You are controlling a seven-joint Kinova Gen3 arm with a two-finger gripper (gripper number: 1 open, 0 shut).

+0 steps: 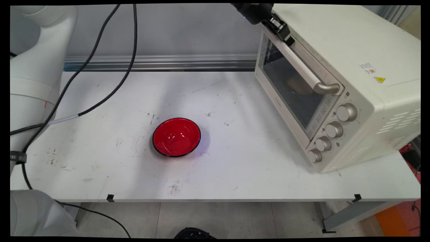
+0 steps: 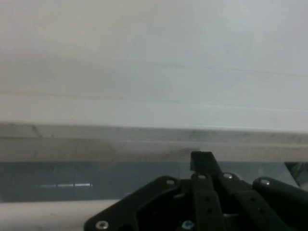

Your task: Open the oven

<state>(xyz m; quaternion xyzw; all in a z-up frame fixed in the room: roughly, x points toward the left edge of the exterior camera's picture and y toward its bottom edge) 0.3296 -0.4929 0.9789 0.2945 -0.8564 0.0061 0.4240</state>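
My black gripper (image 1: 285, 33) is at the top of the main view, pressed against the upper far corner of a cream toaster oven (image 1: 356, 50). It touches the top edge of the closed glass door (image 1: 292, 90), right by the far end of the door's long handle (image 1: 304, 69). In the hand view the gripper (image 2: 202, 161) looks shut, its tips together against the pale door frame (image 2: 144, 142), with dark glass below. Nothing shows between the fingers. A brownish item (image 1: 299, 84) lies inside the oven behind the glass. A red bowl (image 1: 176, 136) with a black rim sits empty at mid-table, far from the gripper.
The oven stands on the right side of the white table (image 1: 252, 168), with several knobs (image 1: 332, 129) down its front right. Black cables (image 1: 111, 67) hang across the back left. A metal rail (image 1: 158, 62) runs along the wall behind the table.
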